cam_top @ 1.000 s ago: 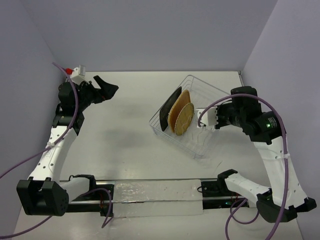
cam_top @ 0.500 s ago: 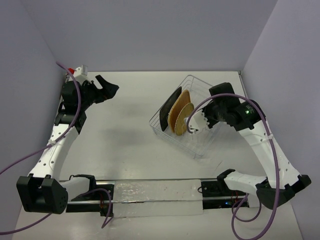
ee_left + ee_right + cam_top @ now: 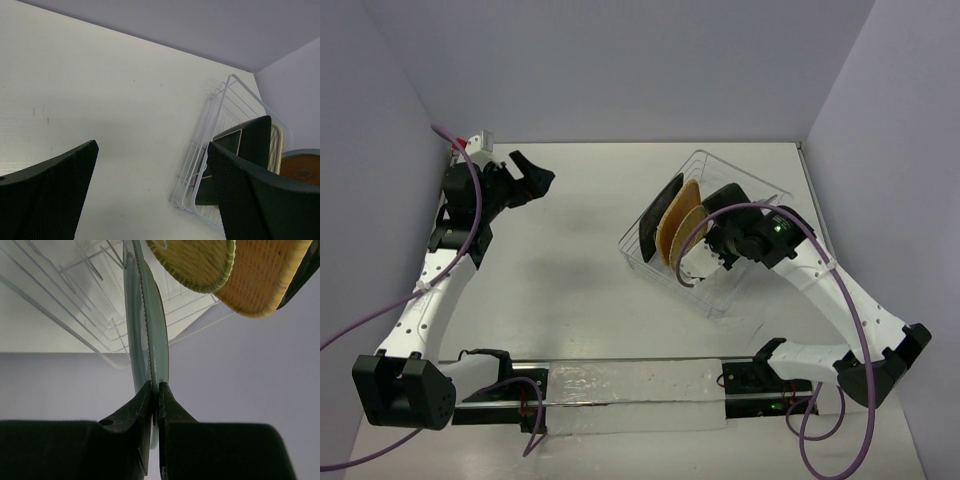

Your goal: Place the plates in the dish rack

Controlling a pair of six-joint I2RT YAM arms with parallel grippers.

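The wire dish rack (image 3: 738, 176) stands right of centre. In it stand on edge the black square plate (image 3: 655, 218), the tan woven plate (image 3: 680, 208) and the yellow woven plate (image 3: 678, 243). My right gripper (image 3: 703, 258) hangs over the rack just right of them, shut on the rim of the teal-grey plate (image 3: 148, 325), which is held edge-on beside the yellow woven plate (image 3: 196, 262) and tan plate (image 3: 265, 282), above the rack's prongs (image 3: 95, 300). My left gripper (image 3: 535, 176) is open and empty at the far left. Its wrist view shows the rack (image 3: 220, 112) and black plate (image 3: 250, 142).
Grey walls close the table on the left, back and right. A clear strip and black rail (image 3: 630, 385) run along the near edge between the arm bases. The right arm's purple cable (image 3: 695, 235) loops over the rack.
My right arm has swung left over the rack with the teal-grey plate, bringing it close beside the woven plates. The left arm has barely moved.
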